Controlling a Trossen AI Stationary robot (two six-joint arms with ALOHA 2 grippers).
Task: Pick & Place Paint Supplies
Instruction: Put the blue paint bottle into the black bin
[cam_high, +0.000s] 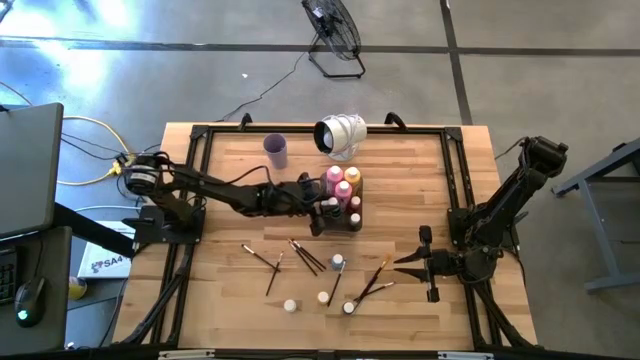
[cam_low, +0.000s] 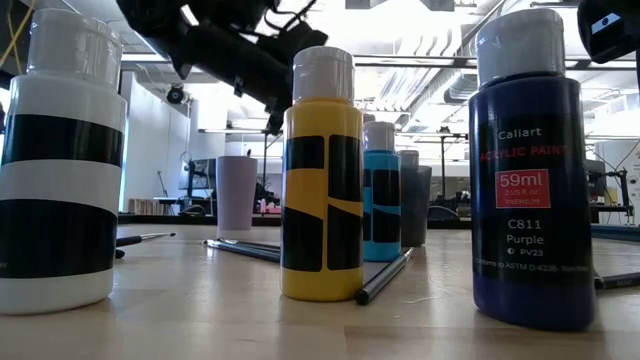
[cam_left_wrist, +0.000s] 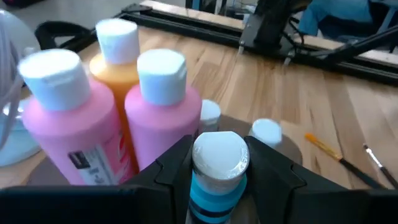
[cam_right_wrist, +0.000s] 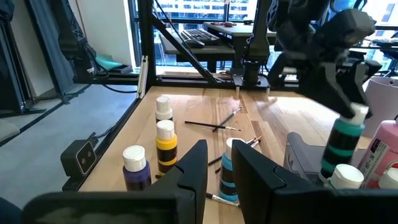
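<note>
The left gripper (cam_left_wrist: 217, 180) jaws grasp a teal-and-black striped paint bottle (cam_left_wrist: 214, 186) beside the pink bottles (cam_left_wrist: 158, 118); right gripper (cam_right_wrist: 221, 163) jaws' state is unclear.

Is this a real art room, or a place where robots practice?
Probably a robot lab or workshop, not an art room: two robot arms are bolted to a wooden table, a floor fan stands on bare concrete, and a desk with a keyboard sits nearby.

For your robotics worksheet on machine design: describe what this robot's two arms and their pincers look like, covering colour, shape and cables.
Both arms are dark, nearly black, built of jointed segments, and stand on black frames at the table's sides. The left pincer has two broad, angular black fingers of matte finish. The right pincer has the same flat, wedge-shaped pair. Yellow and white cables gather near the left arm's base. No markings are legible on either arm.
</note>
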